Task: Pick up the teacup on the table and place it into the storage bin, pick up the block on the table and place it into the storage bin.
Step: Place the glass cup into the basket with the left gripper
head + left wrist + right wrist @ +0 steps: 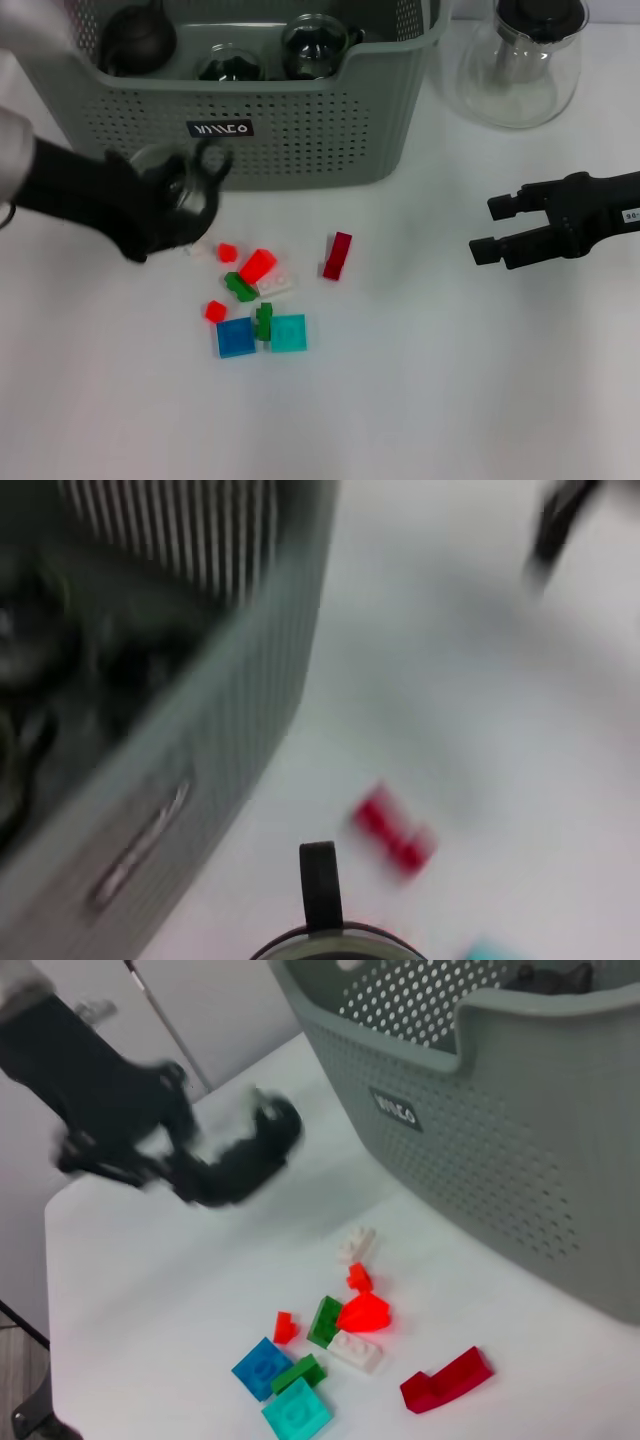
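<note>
The left gripper (190, 195) is closed around a clear glass teacup (165, 175), lifted off the table (450, 380) just in front of the bin (300, 130). The cup sits upright between the black fingers, its rim facing up; which way its handle points I cannot tell. The left arm reaches in from the left edge, angled toward the bin's front wall near the black label (220, 129).

Below the gripper lies a loose scatter of blocks. A dark red block (338, 255) lies apart to their right, its long axis running roughly toward the bin.

The right gripper (492, 228) hovers over bare table on the right, fingers apart and holding nothing, well clear of the blocks. A glass teapot (520, 65) stands beside the bin.
</note>
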